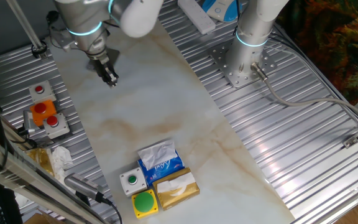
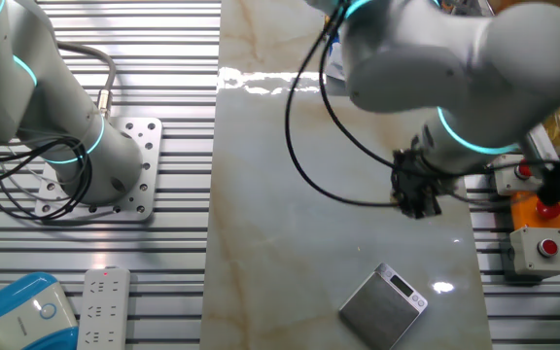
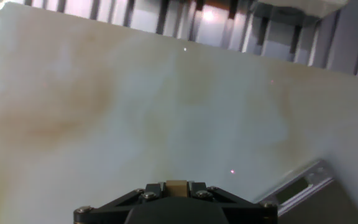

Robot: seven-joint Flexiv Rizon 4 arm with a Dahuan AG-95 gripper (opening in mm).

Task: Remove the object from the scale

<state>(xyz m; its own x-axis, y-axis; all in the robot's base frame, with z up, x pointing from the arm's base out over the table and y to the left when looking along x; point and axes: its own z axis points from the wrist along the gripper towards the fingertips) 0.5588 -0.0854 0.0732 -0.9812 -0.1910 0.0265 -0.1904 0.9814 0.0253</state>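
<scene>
The scale [image 2: 382, 306] is a small flat grey square plate with a display strip, lying on the marble tabletop; nothing shows on its top. One corner of it shows at the lower right of the hand view [image 3: 303, 186]. The arm hides it in one fixed view. My gripper [image 2: 418, 201] hangs over the table beyond the scale, apart from it, and also shows in both fixed views [image 1: 110, 78]. In the hand view the jaws are closed on the object [image 3: 176, 185], a small tan-brown piece pinched between the black fingers.
A blue tissue pack [image 1: 160, 163], a yellow-brown tissue box [image 1: 178, 189] and a green button box [image 1: 143, 200] stand at the near table edge. Red button boxes [image 1: 45, 115] sit on the ribbed side. A second arm's base [image 1: 244, 59] and a power strip [image 2: 102, 306] stand beside the table.
</scene>
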